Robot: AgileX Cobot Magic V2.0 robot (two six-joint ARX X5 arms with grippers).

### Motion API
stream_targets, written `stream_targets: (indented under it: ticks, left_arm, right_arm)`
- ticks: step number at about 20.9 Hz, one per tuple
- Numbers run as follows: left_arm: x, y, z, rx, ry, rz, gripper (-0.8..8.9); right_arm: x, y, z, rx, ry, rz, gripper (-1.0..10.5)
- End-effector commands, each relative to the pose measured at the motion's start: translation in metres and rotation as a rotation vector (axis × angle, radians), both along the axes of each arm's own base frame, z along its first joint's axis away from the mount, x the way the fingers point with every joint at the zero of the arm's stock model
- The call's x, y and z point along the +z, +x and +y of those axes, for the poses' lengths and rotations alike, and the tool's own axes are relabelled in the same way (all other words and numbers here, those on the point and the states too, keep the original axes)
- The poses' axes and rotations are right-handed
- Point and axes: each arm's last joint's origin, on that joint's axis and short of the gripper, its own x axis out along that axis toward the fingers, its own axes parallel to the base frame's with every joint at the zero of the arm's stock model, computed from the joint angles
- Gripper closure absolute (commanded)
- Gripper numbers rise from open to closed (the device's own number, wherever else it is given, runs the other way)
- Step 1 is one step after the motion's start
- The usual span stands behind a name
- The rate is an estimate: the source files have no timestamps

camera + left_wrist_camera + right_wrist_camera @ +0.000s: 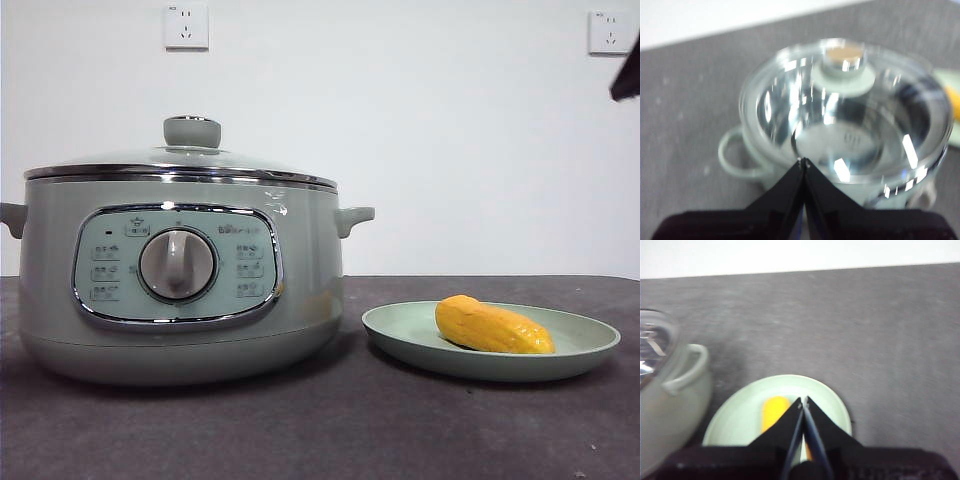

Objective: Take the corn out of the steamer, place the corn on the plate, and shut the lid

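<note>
The sage-green steamer [180,290] stands at the left of the table with its glass lid [185,160] seated on the rim. The yellow-orange corn [492,326] lies on the pale green plate [585,345] to the steamer's right. My left gripper [803,161] hangs shut and empty above the lid [850,115], near the rim and away from the knob [844,60]. My right gripper [803,400] is shut and empty, high above the plate [735,420] and the corn [774,412]. In the front view one arm shows only as a black tip [627,75] at the top right corner.
The dark grey table [400,430] runs to a white wall with two sockets [186,26]. The steamer's right side handle sticks out toward the plate. Bare tabletop lies in front of both objects.
</note>
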Motion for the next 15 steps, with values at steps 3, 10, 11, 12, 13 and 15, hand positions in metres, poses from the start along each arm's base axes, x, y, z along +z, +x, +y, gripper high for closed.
stream_targets:
  ticks: [3, 10, 11, 12, 13, 15]
  left_arm:
    - [-0.0111, -0.0033, 0.0016, -0.004, 0.064, 0.096, 8.17]
    - [-0.0122, -0.004, 0.002, -0.004, 0.072, 0.107, 8.17]
    - [-0.0121, -0.0039, 0.002, -0.004, 0.072, 0.107, 8.17]
    - [-0.0122, -0.004, 0.002, -0.004, 0.072, 0.108, 8.17]
    - [-0.012, -0.004, 0.0021, -0.013, 0.088, 0.1, 8.17]
    - [-0.0069, -0.0107, 0.0083, -0.005, 0.08, 0.043, 8.17]
  right_arm:
    - [-0.005, -0.0013, -0.001, -0.017, 0.0, 0.033, 9.5]
    - [-0.0059, -0.0016, -0.0012, -0.017, -0.005, 0.043, 9.5]
    - [-0.0059, -0.0016, -0.0012, -0.017, -0.005, 0.042, 9.5]
    - [-0.0059, -0.0016, -0.0012, -0.017, -0.005, 0.043, 9.5]
    - [-0.0059, -0.0016, -0.0012, -0.017, -0.005, 0.043, 9.5]
    - [-0.0059, -0.0017, -0.0012, -0.017, -0.005, 0.043, 9.5]
